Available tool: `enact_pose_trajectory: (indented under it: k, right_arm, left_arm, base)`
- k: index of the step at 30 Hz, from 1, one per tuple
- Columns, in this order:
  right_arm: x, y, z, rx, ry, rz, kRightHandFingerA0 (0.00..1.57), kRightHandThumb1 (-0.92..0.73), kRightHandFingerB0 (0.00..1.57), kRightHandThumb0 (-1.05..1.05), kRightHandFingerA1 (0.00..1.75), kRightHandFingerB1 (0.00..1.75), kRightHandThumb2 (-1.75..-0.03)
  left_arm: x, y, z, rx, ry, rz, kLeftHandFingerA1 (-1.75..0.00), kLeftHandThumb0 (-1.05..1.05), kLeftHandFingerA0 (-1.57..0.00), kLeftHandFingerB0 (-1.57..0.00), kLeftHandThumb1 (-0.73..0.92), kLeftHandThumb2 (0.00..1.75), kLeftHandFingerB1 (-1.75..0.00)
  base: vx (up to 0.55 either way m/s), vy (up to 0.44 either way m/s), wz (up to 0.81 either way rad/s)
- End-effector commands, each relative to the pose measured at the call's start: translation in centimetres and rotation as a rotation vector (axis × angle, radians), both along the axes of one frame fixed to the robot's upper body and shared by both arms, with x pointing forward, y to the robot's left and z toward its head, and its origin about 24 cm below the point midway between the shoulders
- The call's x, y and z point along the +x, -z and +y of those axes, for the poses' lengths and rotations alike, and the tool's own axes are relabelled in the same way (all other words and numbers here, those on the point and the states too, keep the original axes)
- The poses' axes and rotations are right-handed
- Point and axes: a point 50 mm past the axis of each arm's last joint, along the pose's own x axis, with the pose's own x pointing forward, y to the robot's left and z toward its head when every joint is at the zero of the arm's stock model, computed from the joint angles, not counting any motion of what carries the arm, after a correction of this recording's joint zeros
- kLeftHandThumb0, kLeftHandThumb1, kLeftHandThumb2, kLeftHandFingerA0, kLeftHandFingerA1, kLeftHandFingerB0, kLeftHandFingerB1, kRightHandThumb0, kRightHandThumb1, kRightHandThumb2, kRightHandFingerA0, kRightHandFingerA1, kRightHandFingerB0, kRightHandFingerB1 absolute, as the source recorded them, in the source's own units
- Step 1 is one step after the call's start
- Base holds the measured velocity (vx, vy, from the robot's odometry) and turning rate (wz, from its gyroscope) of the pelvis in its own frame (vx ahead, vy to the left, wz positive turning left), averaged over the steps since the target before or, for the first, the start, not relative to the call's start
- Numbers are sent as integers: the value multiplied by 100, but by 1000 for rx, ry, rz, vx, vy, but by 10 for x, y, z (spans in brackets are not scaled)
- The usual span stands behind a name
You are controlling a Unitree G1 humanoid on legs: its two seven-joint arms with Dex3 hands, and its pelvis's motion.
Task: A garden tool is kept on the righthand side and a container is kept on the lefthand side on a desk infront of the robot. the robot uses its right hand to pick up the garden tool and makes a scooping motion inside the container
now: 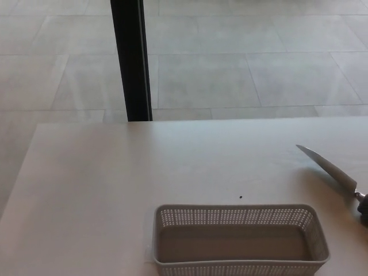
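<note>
A grey perforated plastic container [238, 239] stands empty at the front of the white desk [115, 178], slightly right of the middle. The garden tool [330, 168], with a narrow pointed silver blade, lies on the desk at the right edge of the view. Its tip points up and to the left. Its dark handle [362, 202] is cut off by the picture's right border. Neither of my hands shows in the head view.
A black vertical post [131, 57] rises behind the desk's far edge, left of centre. Grey tiled floor [241, 63] lies beyond the desk. A small dark speck [240, 197] marks the desk just behind the container.
</note>
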Motion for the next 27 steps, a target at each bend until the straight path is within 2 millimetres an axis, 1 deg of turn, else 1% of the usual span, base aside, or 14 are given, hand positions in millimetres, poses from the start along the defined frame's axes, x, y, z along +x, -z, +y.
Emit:
enact_pose_trajectory:
  k: [1,4,5,6,7,8,9,13,17,19,20,22,25,27]
  right_arm:
    - [-17,35,4,-124,-2,137,0,-49,0,-94,53,38,-96]
    - [-22,45,6,-175,14,137,0,-40,1,-94,56,49,-79]
    - [-24,49,6,-191,22,126,0,-53,0,-87,65,56,-56]
    - [-25,52,7,-213,29,120,4,-41,4,-83,66,54,-82]
    - [-27,58,8,-233,32,114,21,-57,4,-72,95,59,-55]
    - [-29,61,9,-204,41,83,69,-52,7,-62,137,61,-61]
    - [-30,65,10,-129,70,58,94,-32,7,-43,109,56,-90]
    - [-33,75,12,-267,20,94,97,-48,13,-52,129,68,-70]
    - [-35,82,16,-330,-11,134,120,-34,18,-36,122,62,-98]
    - [-37,88,19,-336,-56,204,114,-37,75,-36,126,80,-95]
    - [-38,90,22,-362,-80,219,129,-21,99,-29,127,90,-88]
    - [-38,91,23,-374,-91,222,120,-28,104,-28,152,103,-95]
    - [-41,92,23,-375,-105,189,116,-41,85,-35,151,90,-108]
    - [-42,92,21,-369,-97,178,119,-43,98,-32,158,128,-130]
  left_arm:
    - [-1,-6,7,17,15,-11,-122,-67,-110,-90,-26,134,-118]
    - [0,-5,7,18,-8,-12,-117,-59,-101,-83,-29,137,-116]
    - [0,-5,7,16,-10,-10,-117,-58,-101,-83,-29,139,-116]
    - [0,-5,7,16,-3,-8,-117,-57,-102,-85,-28,140,-116]
    - [1,-5,7,19,6,-2,-116,-56,-102,-86,-27,139,-115]
    - [-1,-4,6,19,13,5,-116,-55,-105,-88,-26,138,-115]
    - [-1,-4,6,18,12,5,-115,-54,-106,-89,-26,138,-114]
    - [-1,-4,5,24,10,9,-115,-51,-108,-91,-27,141,-115]
    - [1,-4,6,24,27,11,-112,-52,-107,-91,-26,140,-112]
    - [3,-5,6,29,45,10,-114,-49,-108,-92,-31,140,-114]
    - [4,-5,6,27,26,2,-115,-41,-105,-90,-34,142,-114]
    - [6,-6,6,26,18,-3,-116,-39,-106,-91,-35,142,-116]
    - [7,-6,6,25,9,-4,-117,-33,-104,-90,-36,143,-118]
    - [9,-6,7,30,17,-1,-116,-35,-107,-93,-35,141,-117]
  base:
    - [0,0,0]
    - [0,0,0]
    - [0,0,0]
    - [0,0,0]
    - [0,0,0]
    - [0,0,0]
    - [0,0,0]
    - [0,0,0]
    - [0,0,0]
    - [0,0,0]
    - [0,0,0]
    - [0,0,0]
    - [0,0,0]
    - [0,0,0]
